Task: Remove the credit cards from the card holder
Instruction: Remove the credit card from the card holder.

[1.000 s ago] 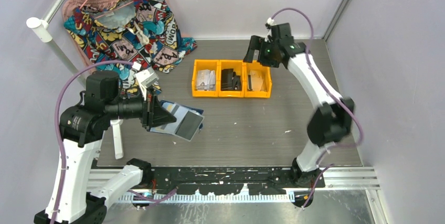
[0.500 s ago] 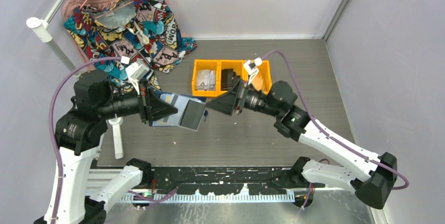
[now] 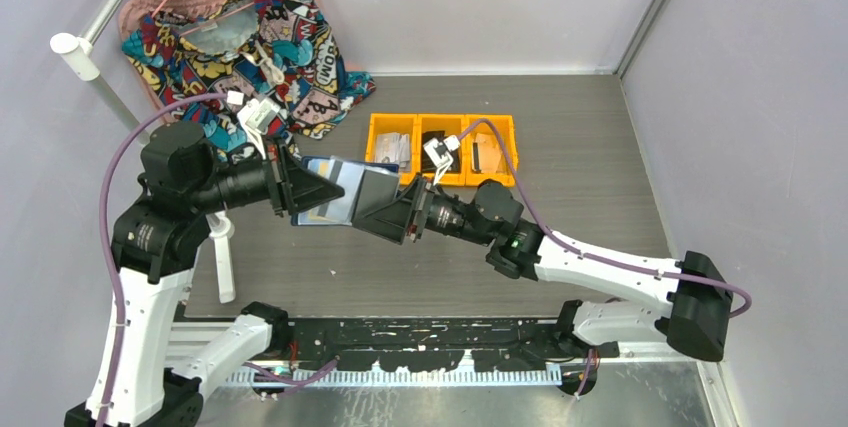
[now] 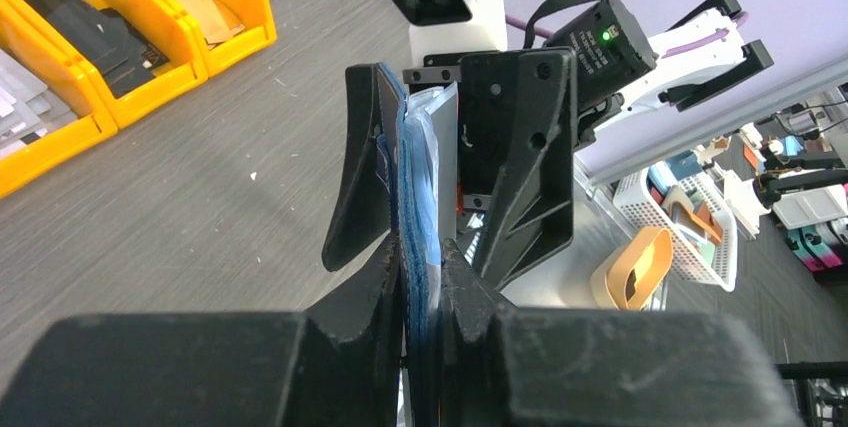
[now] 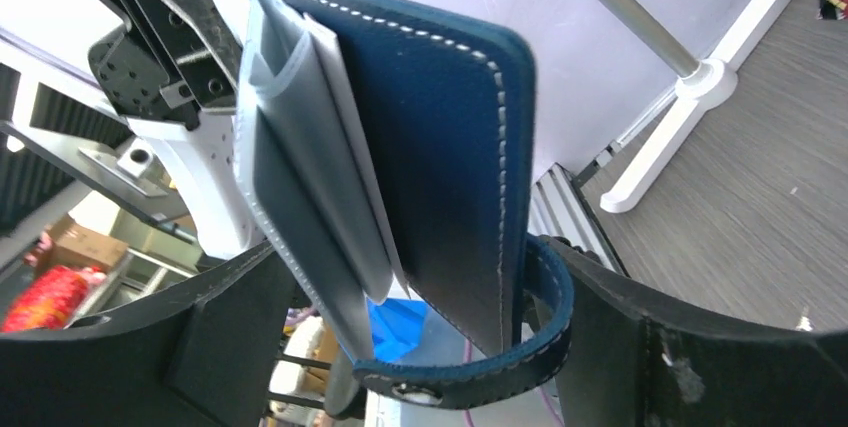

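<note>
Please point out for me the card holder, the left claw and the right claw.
card holder [image 5: 440, 147], right wrist view, on its navy outer face.
left claw [image 4: 418, 257], left wrist view, midway between its fingertips.
right claw [image 5: 425, 252], right wrist view, midway between its fingertips.

white arm links [image 3: 600, 265], black joints [image 3: 165, 162], purple cables [image 4: 723, 22], green led [image 4: 607, 34] on right wrist

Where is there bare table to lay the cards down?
Bare table lies between the yellow bins and the right wall, and behind the bins. Crowded: the middle, around the held wallet, and the clothes corner.
</note>
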